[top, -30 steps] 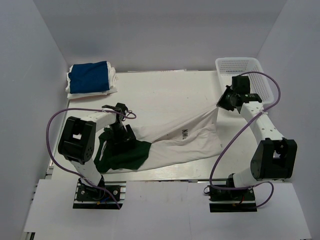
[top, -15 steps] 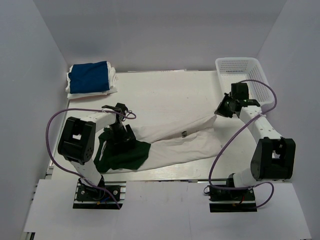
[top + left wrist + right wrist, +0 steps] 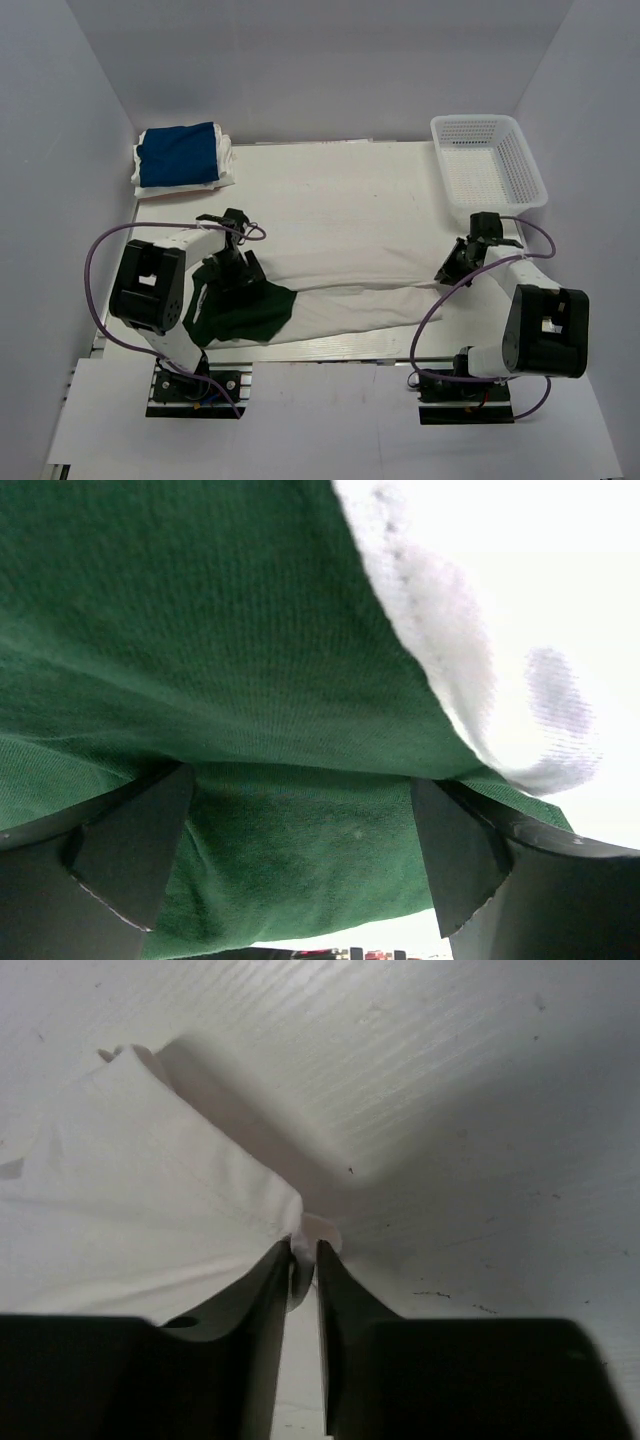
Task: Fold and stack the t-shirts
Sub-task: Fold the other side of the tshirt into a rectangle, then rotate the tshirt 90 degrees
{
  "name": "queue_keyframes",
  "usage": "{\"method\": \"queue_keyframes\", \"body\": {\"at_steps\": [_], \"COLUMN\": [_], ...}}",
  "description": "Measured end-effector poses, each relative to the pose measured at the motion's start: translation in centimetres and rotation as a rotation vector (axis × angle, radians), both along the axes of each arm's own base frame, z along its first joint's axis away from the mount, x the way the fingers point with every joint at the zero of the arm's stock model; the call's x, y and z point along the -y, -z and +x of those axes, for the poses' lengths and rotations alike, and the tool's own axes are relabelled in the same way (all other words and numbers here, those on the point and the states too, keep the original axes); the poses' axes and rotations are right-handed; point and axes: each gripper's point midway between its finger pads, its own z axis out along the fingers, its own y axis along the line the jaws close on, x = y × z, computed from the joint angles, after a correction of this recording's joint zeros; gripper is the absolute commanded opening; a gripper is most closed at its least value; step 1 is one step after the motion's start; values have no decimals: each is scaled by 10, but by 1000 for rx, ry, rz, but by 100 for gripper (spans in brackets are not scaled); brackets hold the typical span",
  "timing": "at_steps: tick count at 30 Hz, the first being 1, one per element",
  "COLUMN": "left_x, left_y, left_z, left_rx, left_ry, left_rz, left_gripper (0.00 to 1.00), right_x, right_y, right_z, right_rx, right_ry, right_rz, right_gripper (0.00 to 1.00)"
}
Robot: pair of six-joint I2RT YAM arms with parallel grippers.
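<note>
A white t-shirt [image 3: 350, 290] [image 3: 130, 1190] lies stretched in a long band across the near part of the table. Its left end overlaps a crumpled dark green t-shirt [image 3: 245, 312] [image 3: 200, 630]. My left gripper [image 3: 232, 268] [image 3: 300, 870] stands wide open, pressed down on the green cloth, which fills the space between its fingers [image 3: 130, 850]. Down at the table on the right, my right gripper [image 3: 447, 272] [image 3: 304, 1250] has its jaws a narrow slit apart with the white shirt's corner between the tips. A folded royal blue t-shirt [image 3: 178, 155] rests on white cloth at the back left.
A white mesh basket [image 3: 475, 121] stands at the back right corner. The white tabletop [image 3: 340, 190] [image 3: 450, 1110] lies bare between the shirts and the back wall. The near table edge runs just below the white shirt.
My right gripper came down and nearer from beside the basket, lowering the white shirt's corner to the table. The shirt now lies flatter. My left gripper stayed on the green shirt.
</note>
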Motion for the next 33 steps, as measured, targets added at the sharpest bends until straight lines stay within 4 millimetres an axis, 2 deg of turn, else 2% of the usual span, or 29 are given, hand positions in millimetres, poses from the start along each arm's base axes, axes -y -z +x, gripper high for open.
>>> {"method": "queue_keyframes", "body": {"at_steps": [1,2,4,5,7,9,13,16,18,20,22,28,31,33], "left_x": [-1,-2,-4,-6,-9,-14,-18,-17,-16,-14,-13,-10,-7,-5], "left_y": [0,0,-1,-2,-3,-6,-23,-49,-66,-75,-68,-6,-2,-1], "left_z": [0,0,1,2,6,14,41,57,58,55,42,11,20,27], "left_rx": [-2,-3,-3,0,11,36,126,230,294,354,353,186,154,116], "left_ry": [-2,-3,-3,0,6,5,-6,-31,-52,-76,-93,-139,-153,-144], "left_rz": [1,3,7,15,33,61,89,82,63,34,10,7,13,27], "left_gripper": [100,100,100,100,100,100,100,100,100,100,100,100,100,100], "right_x": [-1,-2,-3,-3,-1,1,0,-13,-31,-52,-74,-124,-136,-136], "right_y": [2,4,7,7,2,-12,-62,-102,-113,-110,-97,-45,-16,-3], "right_z": [-2,-5,-12,-15,-15,-9,20,44,50,47,40,15,2,-6], "right_rx": [-1,-4,-15,-18,0,48,219,363,418,427,400,249,166,123], "right_ry": [-2,-4,-5,-7,-14,-29,-87,-180,-258,-337,-418,-604,-677,-696], "right_rz": [6,11,14,12,2,-9,-29,-13,24,70,111,175,146,118], "right_gripper": [32,50,68,90,90,90,90,90,90,90,90,90,90,90]}}
